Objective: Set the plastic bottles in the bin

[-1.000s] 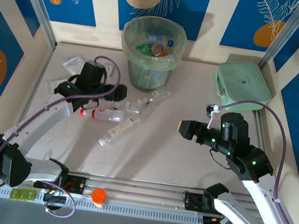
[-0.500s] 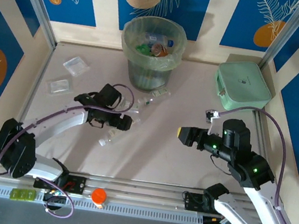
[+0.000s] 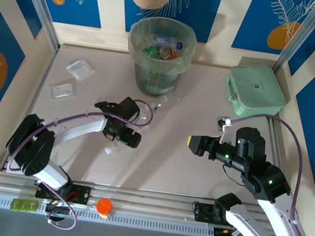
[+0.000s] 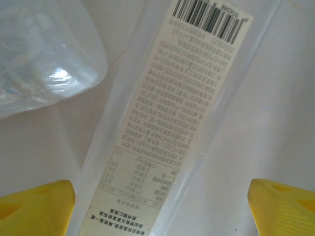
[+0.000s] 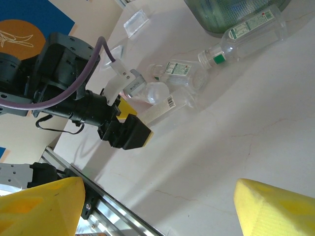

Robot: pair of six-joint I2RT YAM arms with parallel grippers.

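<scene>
A slender clear bottle with a pale printed label (image 4: 167, 123) lies flat on the table. My left gripper (image 3: 127, 135) is open and straddles it, one yellow fingertip (image 4: 34, 206) on each side. A second clear bottle (image 4: 44, 54) lies just beside it. The bottle's barcode end (image 5: 165, 104) sticks out past the left gripper (image 5: 129, 129). A green-capped clear bottle (image 5: 246, 32) and a small labelled one (image 5: 173, 70) lie near the bin (image 3: 157, 63), which holds several bottles. My right gripper (image 3: 196, 144) hangs open over bare table at mid right, holding nothing.
A mint green square box (image 3: 257, 89) sits at the back right. Two flat clear trays (image 3: 80, 67) (image 3: 62, 90) lie at the back left. An orange round piece (image 3: 104, 207) rests on the front rail. Blue-patterned walls close in the table on three sides.
My left gripper has swung right and toward the front, coming down over the slender bottle, and its arm now covers the red-capped bottle. The right gripper has barely moved.
</scene>
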